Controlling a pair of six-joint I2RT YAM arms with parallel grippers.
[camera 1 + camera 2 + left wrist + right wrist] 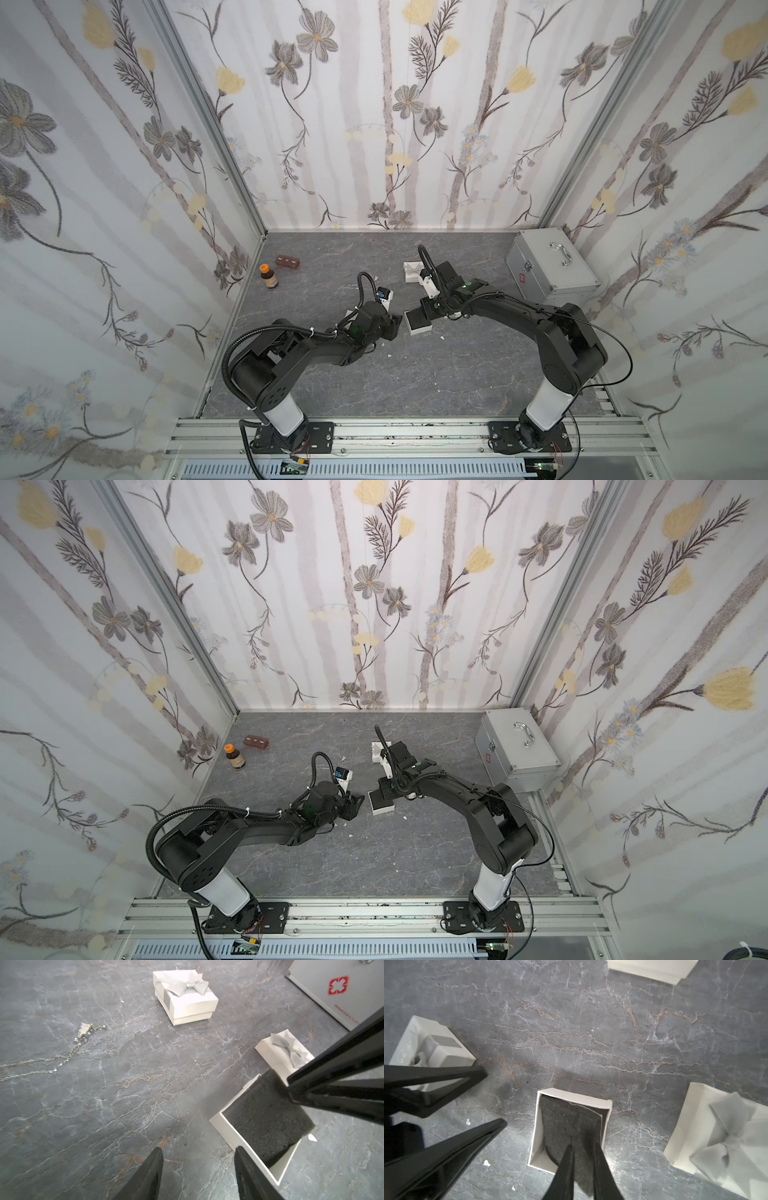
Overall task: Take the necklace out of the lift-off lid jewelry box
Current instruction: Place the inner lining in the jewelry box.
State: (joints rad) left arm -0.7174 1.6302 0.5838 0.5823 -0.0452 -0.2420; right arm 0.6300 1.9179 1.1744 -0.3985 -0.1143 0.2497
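Observation:
The lift-off lid jewelry box (pixel 228 1132) (pixel 419 330) stands open mid-table, white, with a dark foam pad (pixel 566 1118) in it. Its lid (pixel 286 1051), topped by a grey bow, lies beside it. My right gripper (pixel 583 1147) is over the box and shut on the pad's near edge, which is lifted past the box wall. The necklace (pixel 83 1030), a silver chain with a small pendant, lies on the table apart from the box. My left gripper (pixel 199 1151) (pixel 397 324) hangs open beside the box, with nothing between its fingers.
A second white box (pixel 185 995) with a bow, closed, sits farther back. An aluminium case (pixel 548 266) fills the back right corner. A brown bottle (pixel 269 276) and a brown block (pixel 289 262) stand at the back left. Small white scraps lie near the box.

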